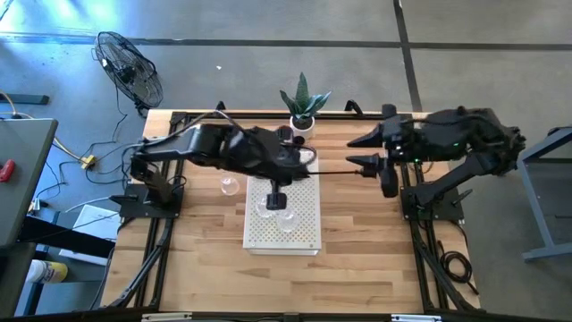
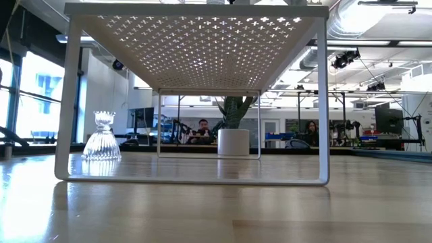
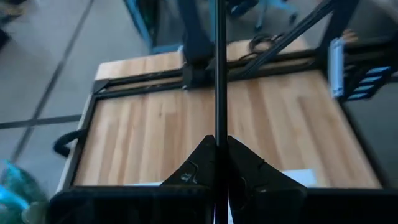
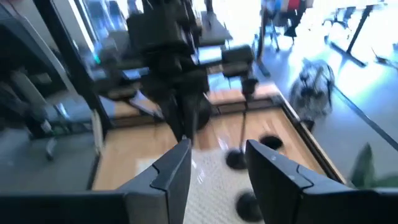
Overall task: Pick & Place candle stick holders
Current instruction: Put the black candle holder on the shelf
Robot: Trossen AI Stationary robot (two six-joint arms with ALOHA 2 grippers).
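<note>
My left gripper (image 1: 307, 165) is over the far end of the white perforated rack (image 1: 304, 234), shut on a black candle stick holder whose thin stem (image 1: 344, 173) runs level toward the table's right. My right gripper (image 1: 361, 152) is open, its fingers beside the stem's far part and touching nothing. Another black holder (image 1: 277, 199) stands on the rack with two clear glass ones (image 1: 286, 220). A third glass holder (image 1: 230, 185) stands on the table left of the rack and also shows in the low view (image 2: 101, 138). My left gripper pinches the black holder's thin stem (image 3: 217, 127) between its two shut fingers. The stem runs straight out along the fingers, toward the table's right. The holder lies level, lifted clear above the rack. Which end lies inside the fingers is hidden.
A green plant in a white pot (image 1: 302, 116) stands at the table's far edge, with a dark round thing (image 1: 298, 139) just in front of it. The rack stands on legs with open room beneath (image 2: 202, 162). Bare wood lies at the near side (image 1: 223, 277).
</note>
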